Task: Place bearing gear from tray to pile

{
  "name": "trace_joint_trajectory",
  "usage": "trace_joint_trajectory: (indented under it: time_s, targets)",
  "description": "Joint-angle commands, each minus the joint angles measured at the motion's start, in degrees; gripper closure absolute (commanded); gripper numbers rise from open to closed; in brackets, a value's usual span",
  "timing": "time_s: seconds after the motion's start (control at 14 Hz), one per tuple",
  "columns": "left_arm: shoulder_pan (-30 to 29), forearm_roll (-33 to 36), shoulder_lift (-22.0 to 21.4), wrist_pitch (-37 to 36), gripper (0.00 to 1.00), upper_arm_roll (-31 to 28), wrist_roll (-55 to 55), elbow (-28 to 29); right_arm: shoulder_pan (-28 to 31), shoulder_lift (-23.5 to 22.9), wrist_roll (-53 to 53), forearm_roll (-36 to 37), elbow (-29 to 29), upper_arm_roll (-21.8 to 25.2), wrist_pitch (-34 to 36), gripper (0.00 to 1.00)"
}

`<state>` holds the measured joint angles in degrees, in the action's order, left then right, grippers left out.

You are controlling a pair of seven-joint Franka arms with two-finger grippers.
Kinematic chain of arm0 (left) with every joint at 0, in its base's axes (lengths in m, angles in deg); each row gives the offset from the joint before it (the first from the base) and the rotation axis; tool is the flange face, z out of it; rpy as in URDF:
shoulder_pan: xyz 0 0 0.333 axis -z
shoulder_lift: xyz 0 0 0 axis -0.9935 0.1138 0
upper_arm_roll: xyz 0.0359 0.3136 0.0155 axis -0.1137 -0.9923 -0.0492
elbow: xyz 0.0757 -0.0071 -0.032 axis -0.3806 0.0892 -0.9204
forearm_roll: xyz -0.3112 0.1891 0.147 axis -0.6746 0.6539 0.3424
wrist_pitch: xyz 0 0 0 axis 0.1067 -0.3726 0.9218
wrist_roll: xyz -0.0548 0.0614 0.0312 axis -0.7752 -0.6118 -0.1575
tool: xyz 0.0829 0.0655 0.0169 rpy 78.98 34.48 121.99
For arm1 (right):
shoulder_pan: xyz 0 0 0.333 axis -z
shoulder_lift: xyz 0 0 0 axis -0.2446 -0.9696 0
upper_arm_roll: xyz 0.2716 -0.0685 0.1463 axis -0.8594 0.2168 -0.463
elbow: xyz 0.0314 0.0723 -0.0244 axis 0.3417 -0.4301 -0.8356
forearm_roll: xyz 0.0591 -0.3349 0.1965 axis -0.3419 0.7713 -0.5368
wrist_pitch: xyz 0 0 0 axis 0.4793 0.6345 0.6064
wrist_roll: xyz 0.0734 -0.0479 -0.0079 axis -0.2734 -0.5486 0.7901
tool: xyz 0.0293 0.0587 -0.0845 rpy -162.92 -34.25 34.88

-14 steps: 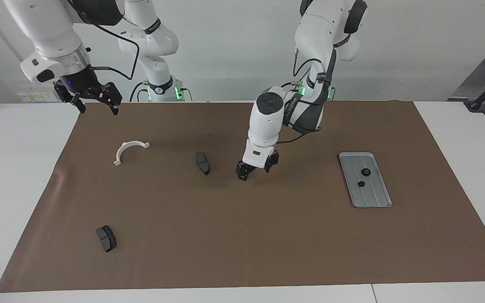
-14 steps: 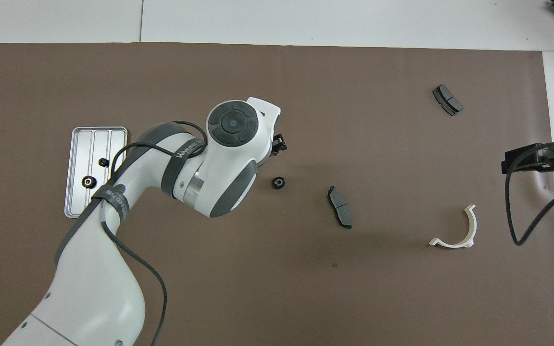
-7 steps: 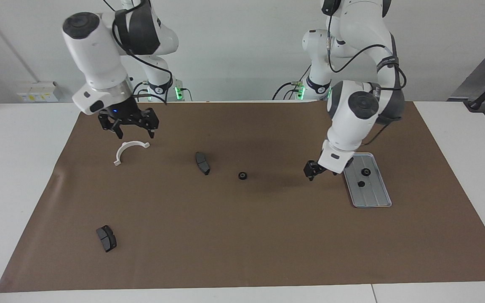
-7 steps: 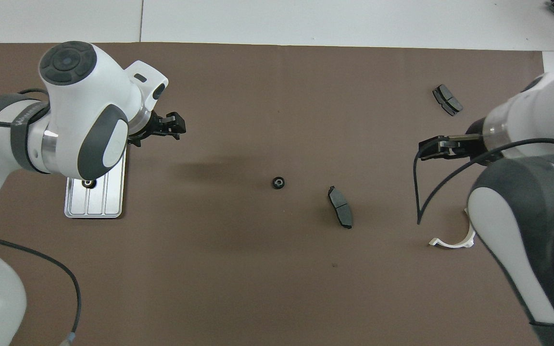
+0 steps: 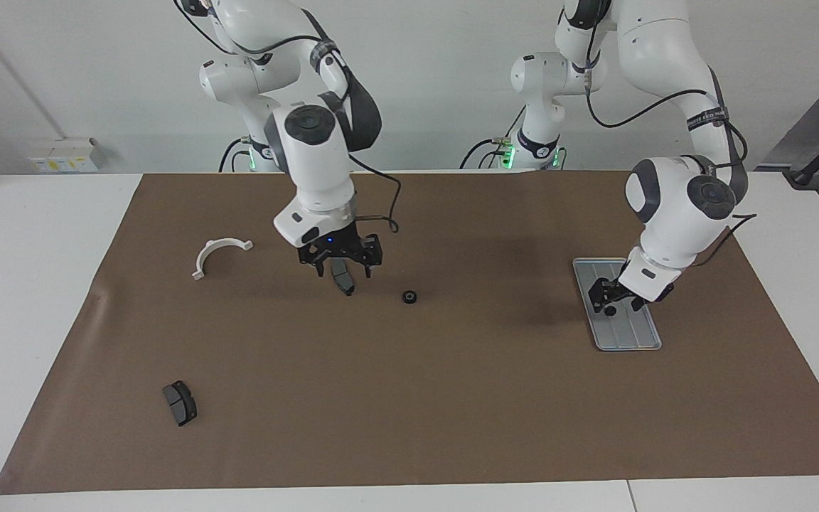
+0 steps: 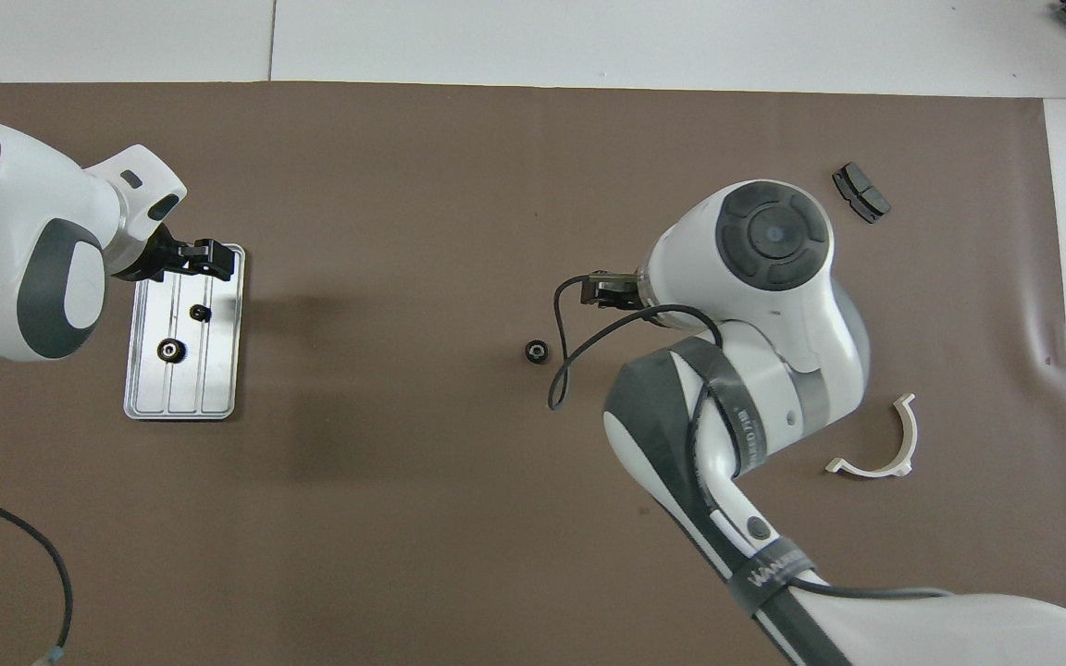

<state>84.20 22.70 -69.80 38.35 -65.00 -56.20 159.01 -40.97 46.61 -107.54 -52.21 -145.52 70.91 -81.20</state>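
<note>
facing view, read from the right arm's end of the table toward the left arm's end: one brown mat (image 5: 409,398) covers the white table (image 5: 25,299). two dark brake pads lie on it: one brake pad (image 5: 180,402) is at the mat's corner away from the robots, and the second brake pad (image 5: 343,276) is near the middle. one white curved bracket (image 5: 216,255) lies between these and the robots' edge. right gripper (image 5: 339,265) hangs over the middle pad, fingers spread, holding nothing. three black bearing gears are counted: one loose gear (image 5: 409,296) lies on the mat just beside the middle pad, and two are in the one silver tray (image 5: 630,338) toward the left arm's end. overhead view shows both tray gears, the small gear (image 6: 201,314) and the larger gear (image 6: 168,350). left gripper (image 5: 616,299) is low over the tray, jaws parted above and just beside the small gear, not touching it.
</note>
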Motion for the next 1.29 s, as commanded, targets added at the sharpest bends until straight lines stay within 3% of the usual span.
trace_joint_trajectory:
  time_s: [0.0,0.29,0.79,0.93,1.22]
  targets:
    - [-1.69,0.12,-3.41,4.36,0.21,0.66,-2.25,5.98,-3.32,-3.35,-3.38,0.32,0.62,0.23,-3.92,0.00]
    - [-2.83,0.12,-3.50,9.62,0.37,0.48,-3.13,10.72,-7.89,-9.76,-6.37,1.28,0.62,0.31,-9.20,0.00]
    - [-3.54,0.12,-3.50,12.01,0.45,0.48,-3.22,13.90,-8.96,-11.18,-6.37,4.79,-2.54,0.31,-12.11,0.00]
    - [-3.54,0.12,-3.50,12.54,0.49,0.48,-3.13,14.43,-9.22,-11.44,-6.46,5.33,-2.63,0.31,-12.19,0.13]
    - [-2.93,0.03,-3.41,15.88,0.54,0.57,-2.34,16.45,-9.75,-11.44,-6.37,5.33,-2.63,0.23,-11.84,0.20]
